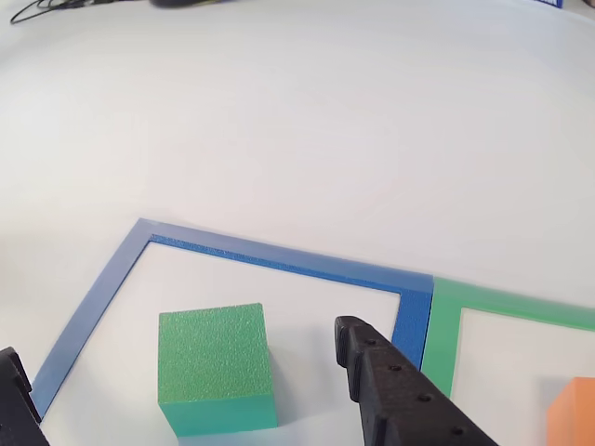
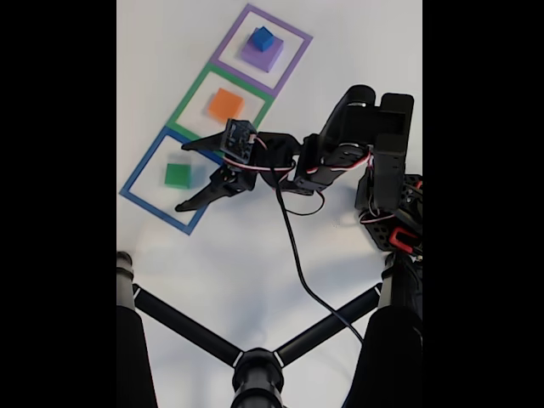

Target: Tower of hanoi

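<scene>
Gripper open beside green block, nothing held

Black two-finger gripper (image 2: 184, 173) spread wide, holding nothing, fingers either side of the small green square foam block (image 2: 178, 175) without touching it; in the other view the block (image 1: 217, 369) sits between finger (image 1: 395, 386) and the far finger at frame edge. Block lies alone inside the blue tape square outline (image 2: 136, 174). Orange foam block (image 2: 225, 104) sits in the green tape outline (image 2: 194, 95); blue foam block (image 2: 262, 38) is stacked on the purple foam block (image 2: 263, 56) in the purple tape outline (image 2: 291, 34). Wide spread probably to clear the block's sides before closing
</scene>
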Robot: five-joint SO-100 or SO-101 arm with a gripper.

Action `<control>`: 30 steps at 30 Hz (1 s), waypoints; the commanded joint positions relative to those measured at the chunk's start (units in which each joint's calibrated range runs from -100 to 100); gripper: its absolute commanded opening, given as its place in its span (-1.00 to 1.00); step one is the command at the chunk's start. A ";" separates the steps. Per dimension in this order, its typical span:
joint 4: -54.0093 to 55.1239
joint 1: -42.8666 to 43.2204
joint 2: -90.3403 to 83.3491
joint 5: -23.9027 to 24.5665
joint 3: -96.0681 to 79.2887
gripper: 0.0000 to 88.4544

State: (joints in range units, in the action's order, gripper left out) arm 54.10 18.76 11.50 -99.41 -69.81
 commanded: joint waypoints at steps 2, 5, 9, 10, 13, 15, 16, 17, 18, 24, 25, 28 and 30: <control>1.63 0.88 0.68 -0.59 2.52 -0.10; 1.31 0.88 1.72 -0.59 3.15 -0.10; 0.58 1.18 3.48 -0.59 4.61 -0.10; 0.25 1.34 4.04 -0.59 5.24 -0.10; -0.88 1.72 5.00 -0.59 6.79 -0.10; -1.85 2.10 5.32 -0.59 7.52 -0.11; -2.17 2.25 5.56 -0.59 7.70 -0.11; -2.34 2.48 5.72 -0.59 7.79 -0.11; -2.34 2.71 5.88 -0.59 7.79 -0.13; -3.31 3.47 6.77 -0.59 8.24 -0.35; -3.63 3.55 6.93 -0.59 8.52 -0.37; -4.76 3.93 7.49 -0.59 9.79 -0.40; -5.57 4.16 7.89 -0.59 10.52 -0.42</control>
State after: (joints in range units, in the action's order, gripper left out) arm 49.58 22.06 19.73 -100.00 -61.46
